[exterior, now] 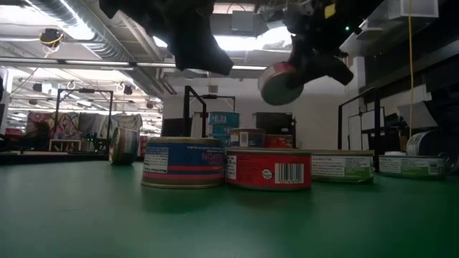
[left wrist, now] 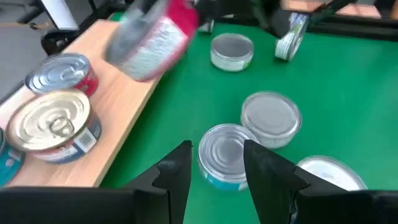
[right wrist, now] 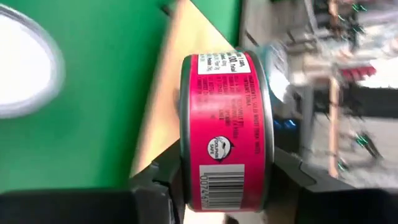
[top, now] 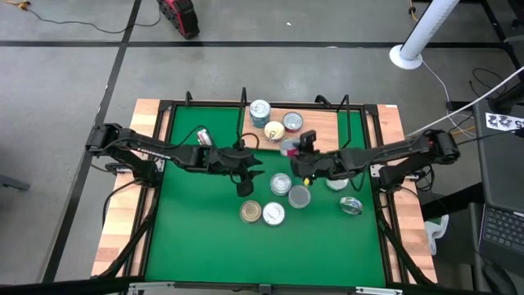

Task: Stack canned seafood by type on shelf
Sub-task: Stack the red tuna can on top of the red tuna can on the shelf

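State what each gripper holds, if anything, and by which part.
The right gripper holds a red-pink tin, fingers pressing its two flat faces, label rim showing. The left gripper is open, holding nothing.

shelf: four tins on it | mat: six tins before shelf

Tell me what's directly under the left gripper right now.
The left gripper hangs open above bare mat, with a teal-labelled tin ahead lying flat on the green mat, its silver lid up. The tin's near edge shows between the fingers.
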You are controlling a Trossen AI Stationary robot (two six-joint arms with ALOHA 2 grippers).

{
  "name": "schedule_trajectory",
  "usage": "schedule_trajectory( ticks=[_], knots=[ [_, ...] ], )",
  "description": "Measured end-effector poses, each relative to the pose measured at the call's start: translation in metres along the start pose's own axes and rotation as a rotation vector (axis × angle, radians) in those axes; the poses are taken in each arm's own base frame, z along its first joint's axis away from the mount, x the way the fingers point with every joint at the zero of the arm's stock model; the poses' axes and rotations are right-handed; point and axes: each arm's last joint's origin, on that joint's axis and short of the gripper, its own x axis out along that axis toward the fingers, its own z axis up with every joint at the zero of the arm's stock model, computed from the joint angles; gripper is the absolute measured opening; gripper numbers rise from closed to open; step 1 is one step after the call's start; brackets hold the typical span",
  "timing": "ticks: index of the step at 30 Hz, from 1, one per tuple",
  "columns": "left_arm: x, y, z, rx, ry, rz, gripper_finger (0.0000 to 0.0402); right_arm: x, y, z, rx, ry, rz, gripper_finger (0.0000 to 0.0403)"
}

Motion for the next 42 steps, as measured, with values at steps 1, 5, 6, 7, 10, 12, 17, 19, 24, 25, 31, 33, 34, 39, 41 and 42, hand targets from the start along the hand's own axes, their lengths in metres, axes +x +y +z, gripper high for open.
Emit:
schedule_trajectory(
  ticks=[1,5,6,7,10,12,17,19,24,25,31,33,34,39,41,42],
  knots=[
    [0.000,0.001,0.000,-0.002,0.001,0.003,0.0141,0.002,-0.005,-0.004,0.010,0.018,-0.009,0.0145],
    [0.000,0.002,-0.002,-0.002,0.020,0.008,0.0141,0.020,-0.023,-0.019,0.042,0.107,-0.042,0.0136],
    [0.000,0.002,-0.002,0.000,0.025,0.009,0.0141,0.025,-0.028,-0.024,0.051,0.130,-0.049,0.0135],
    [0.000,0.002,-0.003,-0.001,0.028,0.009,0.0141,0.030,-0.034,-0.029,0.064,0.149,-0.055,0.0135],
    [0.000,0.002,-0.003,-0.003,0.030,0.009,0.0141,0.044,-0.049,-0.043,0.117,0.167,-0.028,0.0139],
    [0.000,0.002,-0.003,-0.003,0.031,0.009,0.0141,0.053,-0.057,-0.052,0.160,0.156,0.009,0.0141],
    [0.000,0.002,-0.003,-0.003,0.031,0.009,0.0141,0.071,-0.073,-0.068,0.243,0.118,0.058,0.0139],
    [0.000,0.002,-0.003,-0.003,0.030,0.009,0.0141,0.077,-0.076,-0.071,0.252,0.094,0.067,0.0140],
    [0.001,0.002,-0.003,-0.004,0.030,0.009,0.0141,0.094,-0.081,-0.076,0.243,0.082,0.058,0.0141],
    [0.001,0.002,-0.003,-0.004,0.031,0.009,0.0141,0.096,-0.080,-0.077,0.245,0.087,0.060,0.0141],
    [0.001,0.002,-0.003,-0.003,0.031,0.009,0.0141,0.113,-0.073,-0.083,0.207,0.140,0.092,0.0141],
    [0.001,0.002,-0.003,-0.004,0.031,0.009,0.0141,0.118,-0.071,-0.083,0.202,0.155,0.086,0.0141],
    [0.001,0.002,-0.003,-0.003,0.031,0.009,0.0141,0.120,-0.070,-0.083,0.199,0.162,0.080,0.0141],
    [0.001,0.002,-0.003,-0.004,0.031,0.009,0.0141,0.127,-0.069,-0.081,0.159,0.161,0.059,0.0142],
    [0.001,0.002,-0.003,-0.004,0.031,0.009,0.0141,0.127,-0.068,-0.081,0.156,0.161,0.062,0.0142],
    [0.001,0.002,-0.003,-0.004,0.031,0.009,0.0141,0.127,-0.068,-0.081,0.156,0.161,0.062,0.0142]
  ],
)
